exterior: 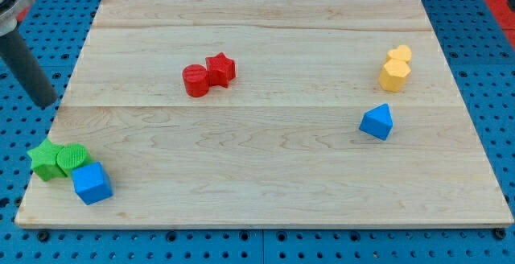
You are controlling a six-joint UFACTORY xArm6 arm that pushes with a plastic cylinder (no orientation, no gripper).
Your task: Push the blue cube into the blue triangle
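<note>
The blue cube [92,183] sits near the board's bottom left corner, touching a green round block [72,159]. The blue triangle [376,122] lies far off at the view's right, on the middle of the board's right side. My tip [46,101] is at the view's left edge, just off the board's left side, above the green blocks and well above the blue cube. It touches no block.
A green star [45,160] lies left of the green round block. A red cylinder [195,80] and red star [220,68] touch at upper centre. Two yellow blocks [395,68] sit together above the blue triangle. The wooden board [265,175] rests on blue pegboard.
</note>
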